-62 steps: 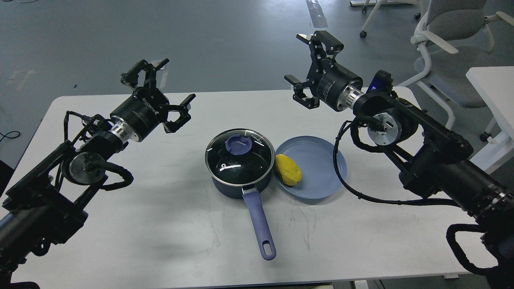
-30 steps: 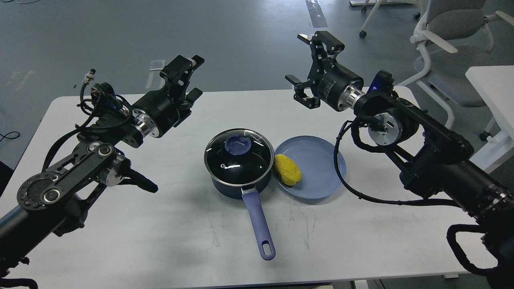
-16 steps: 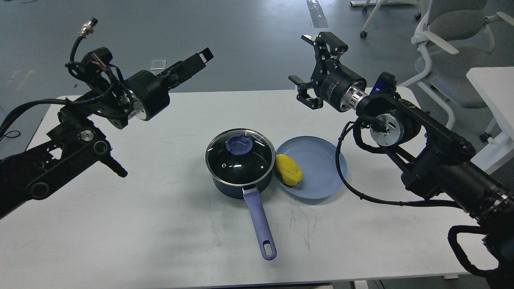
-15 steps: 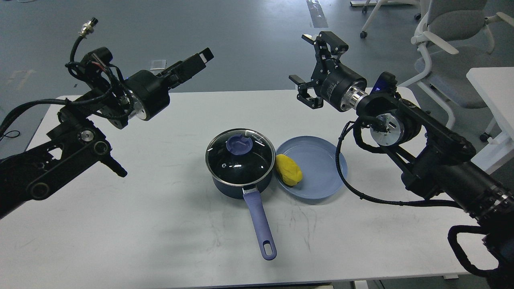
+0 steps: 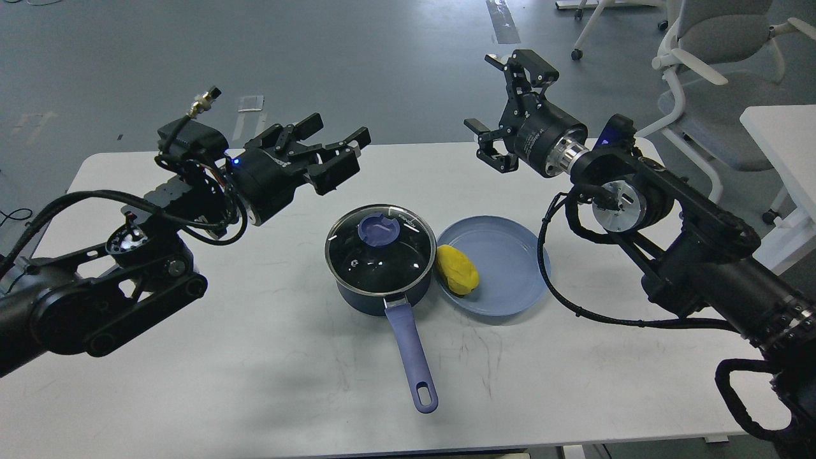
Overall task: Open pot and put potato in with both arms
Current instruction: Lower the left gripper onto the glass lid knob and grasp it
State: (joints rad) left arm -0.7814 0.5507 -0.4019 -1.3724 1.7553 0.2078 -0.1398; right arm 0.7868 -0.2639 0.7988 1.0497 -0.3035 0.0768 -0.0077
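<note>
A long white table [image 5: 191, 382] fills most of the view, its surface marked with faint scuffs. Near the table's middle, slightly right, sits a shallow light-blue round plate [image 5: 510, 268]. Beyond the table's far edge lies grey floor [image 5: 191, 57]. Past the table's far right corner stands a grey office chair [image 5: 720, 70] on a white wheeled base. A second white table [image 5: 781, 137] shows just right of that chair.

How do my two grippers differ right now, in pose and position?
The left gripper points about level to the right, well above the table; the right gripper is about equally high, farther back, with fingers spread wider. Both are open and empty.
</note>
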